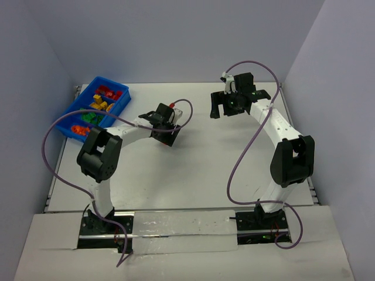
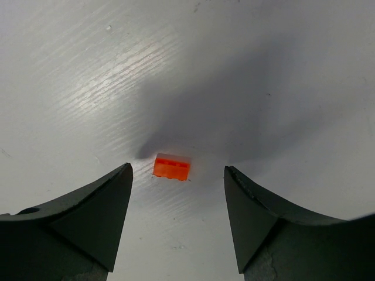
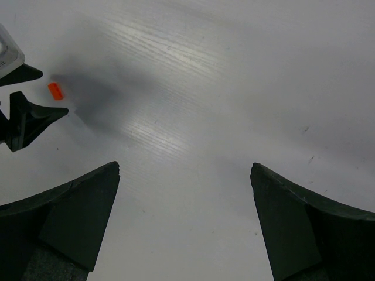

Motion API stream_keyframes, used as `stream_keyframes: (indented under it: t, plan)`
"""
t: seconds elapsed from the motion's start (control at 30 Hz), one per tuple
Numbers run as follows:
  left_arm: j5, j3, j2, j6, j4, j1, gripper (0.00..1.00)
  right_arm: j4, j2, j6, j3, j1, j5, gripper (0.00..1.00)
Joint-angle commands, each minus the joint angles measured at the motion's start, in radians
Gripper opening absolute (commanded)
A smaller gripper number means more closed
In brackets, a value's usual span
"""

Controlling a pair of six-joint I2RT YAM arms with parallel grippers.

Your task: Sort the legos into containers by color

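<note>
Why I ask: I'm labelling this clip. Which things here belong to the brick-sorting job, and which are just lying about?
Belongs to the job:
- orange brick, lying between the fingers of the open left gripper
- blue bin
- coloured bricks already in the bin

Just there:
- purple cables
- white table
- right gripper, open and holding nothing
</note>
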Motion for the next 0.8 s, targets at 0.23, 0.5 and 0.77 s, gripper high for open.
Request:
stream_keyframes:
  t: [0.23,0.5,0.77]
  plan:
    - [0.067,0.004,0.006,0.022,0.032,0.006,0.61,-0.003,-0.025,-0.006,0.024,-0.008,-0.008,1.0]
    - [0.06,-0.003,0.014,0.022,0.036,0.01,0.6,-0.003,-0.02,-0.005,0.026,-0.008,-0.013,1.0]
    - [0.06,-0.008,0.019,0.065,0.037,0.026,0.57,-0.003,-0.02,-0.006,0.025,-0.008,-0.012,1.0]
